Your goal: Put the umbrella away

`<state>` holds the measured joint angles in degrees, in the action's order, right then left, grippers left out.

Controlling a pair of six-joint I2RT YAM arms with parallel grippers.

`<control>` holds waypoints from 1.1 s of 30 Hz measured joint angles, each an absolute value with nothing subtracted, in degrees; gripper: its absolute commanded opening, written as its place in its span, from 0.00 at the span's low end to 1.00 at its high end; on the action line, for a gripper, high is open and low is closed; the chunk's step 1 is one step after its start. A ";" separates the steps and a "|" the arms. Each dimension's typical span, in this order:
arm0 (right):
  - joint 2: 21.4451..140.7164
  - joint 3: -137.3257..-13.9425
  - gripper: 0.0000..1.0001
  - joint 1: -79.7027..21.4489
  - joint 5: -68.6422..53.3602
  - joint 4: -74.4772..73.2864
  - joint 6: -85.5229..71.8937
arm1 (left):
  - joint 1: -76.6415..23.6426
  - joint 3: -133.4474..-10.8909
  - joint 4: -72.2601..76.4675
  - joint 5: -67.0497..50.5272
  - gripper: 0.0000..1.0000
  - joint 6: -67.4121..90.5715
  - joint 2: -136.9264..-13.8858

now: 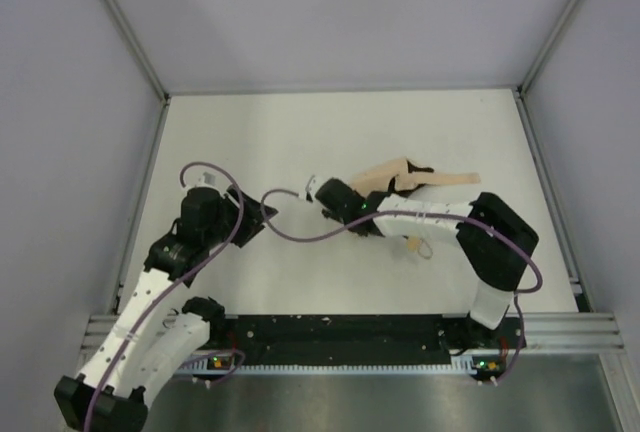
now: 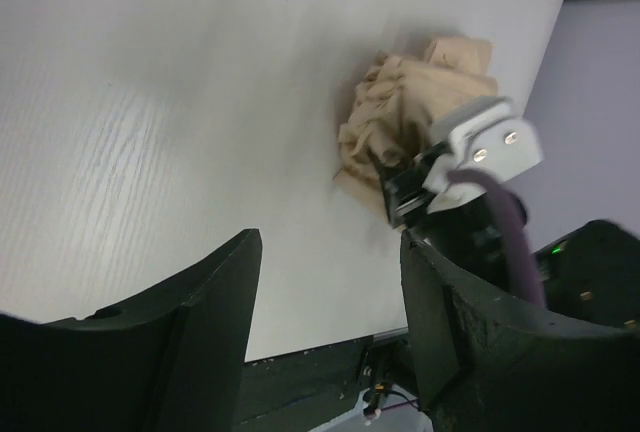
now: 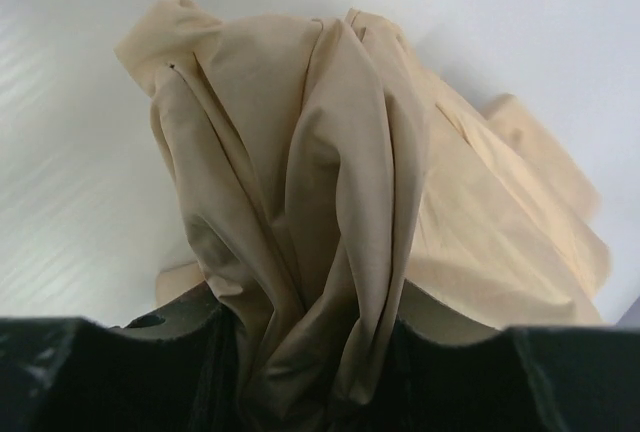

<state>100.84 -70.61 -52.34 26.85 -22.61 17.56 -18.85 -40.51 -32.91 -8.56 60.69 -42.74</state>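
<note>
Umbrella (image 1: 392, 176) crumpled on surface (image 1: 300, 132), centre-right of overhead frame, canopy folds pinched in right tool (image 3: 315, 362); left tool (image 2: 330, 317) wide, empty, left of centre; rolling and strapping apparently not yet done.

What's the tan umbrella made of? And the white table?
The umbrella looks like thin, soft, matte cloth: it bunches into deep folds. The table looks hard and smooth, maybe painted or laminated board: faint sheen, fine lines.

White table (image 1: 300, 142) inside pale walls (image 1: 350, 12); black rail (image 1: 340, 330) along its near edge.
</note>
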 measured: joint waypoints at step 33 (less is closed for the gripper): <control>103.81 -51.42 0.00 -49.19 -28.97 9.50 -10.68 | -22.52 -20.16 3.68 -20.62 0.79 83.42 -64.25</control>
